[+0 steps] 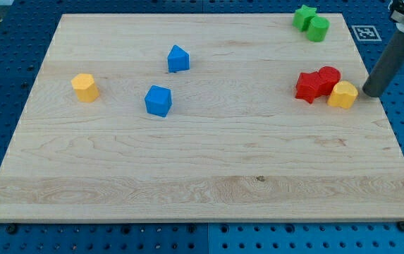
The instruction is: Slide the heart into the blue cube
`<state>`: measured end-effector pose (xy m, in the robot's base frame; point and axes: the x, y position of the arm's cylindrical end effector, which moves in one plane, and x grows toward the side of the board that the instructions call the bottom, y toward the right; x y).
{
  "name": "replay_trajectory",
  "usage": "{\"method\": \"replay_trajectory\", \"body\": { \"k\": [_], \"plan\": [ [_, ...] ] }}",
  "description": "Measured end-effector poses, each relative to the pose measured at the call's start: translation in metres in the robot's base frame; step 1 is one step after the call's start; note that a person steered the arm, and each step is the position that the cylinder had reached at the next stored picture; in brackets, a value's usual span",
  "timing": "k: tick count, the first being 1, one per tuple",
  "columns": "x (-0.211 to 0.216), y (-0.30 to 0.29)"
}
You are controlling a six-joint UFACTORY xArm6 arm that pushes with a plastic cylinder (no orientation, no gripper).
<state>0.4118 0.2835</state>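
Note:
The yellow heart (pixel 343 94) lies near the board's right edge, touching a red round block (pixel 329 76) and next to a red star (pixel 309 86). The blue cube (pixel 158 100) sits left of the board's centre, far to the heart's left. My tip (pixel 369 94) is at the end of the dark rod, just right of the heart, over the board's right edge. A small gap shows between the tip and the heart.
A blue wedge-like block (pixel 178 58) sits up and right of the blue cube. A yellow hexagon (pixel 85 87) lies at the left. A green star (pixel 304 15) and a green round block (pixel 319 29) sit at the top right.

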Motion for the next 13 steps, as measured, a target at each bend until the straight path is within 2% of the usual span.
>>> {"method": "replay_trajectory", "body": {
  "k": [3,6,8,9,10,11,12,13],
  "plan": [
    [0.005,-0.058],
    [0.022,-0.059],
    [0.027,-0.115],
    [0.028,-0.106],
    [0.040,-0.063],
    [0.074,-0.051],
    [0.083,-0.070],
    [0.062,-0.104]
  ]
}}
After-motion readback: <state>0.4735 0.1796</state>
